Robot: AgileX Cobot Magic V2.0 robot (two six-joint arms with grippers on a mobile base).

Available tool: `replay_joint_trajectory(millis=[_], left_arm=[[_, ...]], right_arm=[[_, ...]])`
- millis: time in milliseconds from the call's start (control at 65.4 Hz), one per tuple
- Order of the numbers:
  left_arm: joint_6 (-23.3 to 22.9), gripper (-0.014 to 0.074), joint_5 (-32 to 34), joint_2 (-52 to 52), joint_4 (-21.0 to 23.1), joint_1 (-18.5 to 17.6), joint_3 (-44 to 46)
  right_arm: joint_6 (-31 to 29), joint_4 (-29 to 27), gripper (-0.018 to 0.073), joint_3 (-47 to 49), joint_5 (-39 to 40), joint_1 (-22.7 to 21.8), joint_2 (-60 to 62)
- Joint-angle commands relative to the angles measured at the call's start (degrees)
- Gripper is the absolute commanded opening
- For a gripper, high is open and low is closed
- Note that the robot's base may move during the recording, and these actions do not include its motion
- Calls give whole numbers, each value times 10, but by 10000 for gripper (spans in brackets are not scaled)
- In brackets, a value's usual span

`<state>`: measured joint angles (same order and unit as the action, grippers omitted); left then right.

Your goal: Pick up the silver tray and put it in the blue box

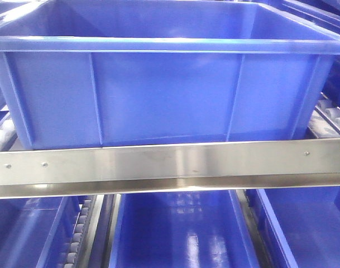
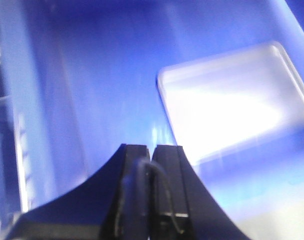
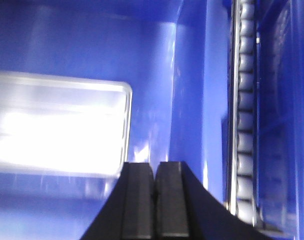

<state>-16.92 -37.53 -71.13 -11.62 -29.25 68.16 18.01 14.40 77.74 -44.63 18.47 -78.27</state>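
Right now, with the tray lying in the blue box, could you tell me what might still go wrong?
Both wrist views are motion-blurred, so the silver tray may not lie flat. The left gripper and right gripper, both shut, hang above the blue box and could clip its walls or rim if lowered.

The left gripper (image 2: 152,150) shows at the near bottom edge of its wrist view, its two black fingers (image 2: 129,190) pressed together side by side with no gap, holding nothing. The right gripper (image 3: 154,167) looks the same in its own wrist view: both dark fingers (image 3: 169,200) closed flat against each other. Neither arm appears in the front view.
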Motion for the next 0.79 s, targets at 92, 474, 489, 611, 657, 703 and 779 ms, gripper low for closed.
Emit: replay_joint_trajectory(millis=[92, 474, 489, 611, 657, 703, 779], left_arm=[[1, -98, 106, 131, -3, 0, -131], [1, -98, 162, 353, -10, 0, -285], [1, -98, 162, 359, -10, 0, -287], [2, -98, 162, 407, -14, 0, -289], [2, -98, 162, 417, -20, 0, -289], [2, -98, 162, 423, -27, 0, -289], [2, -98, 159, 424, -33, 0, -289]], right_arm=[[-8, 14, 52, -146, 129, 0, 143], [-16, 18, 52, -466, 314, 0, 440], [-16, 19, 52, -472, 317, 0, 449], [-16, 21, 52, -501, 326, 0, 525], [-16, 21, 52, -501, 322, 0, 545], [-16, 22, 52, -501, 322, 0, 562], [-16, 22, 52, -501, 323, 0, 573]])
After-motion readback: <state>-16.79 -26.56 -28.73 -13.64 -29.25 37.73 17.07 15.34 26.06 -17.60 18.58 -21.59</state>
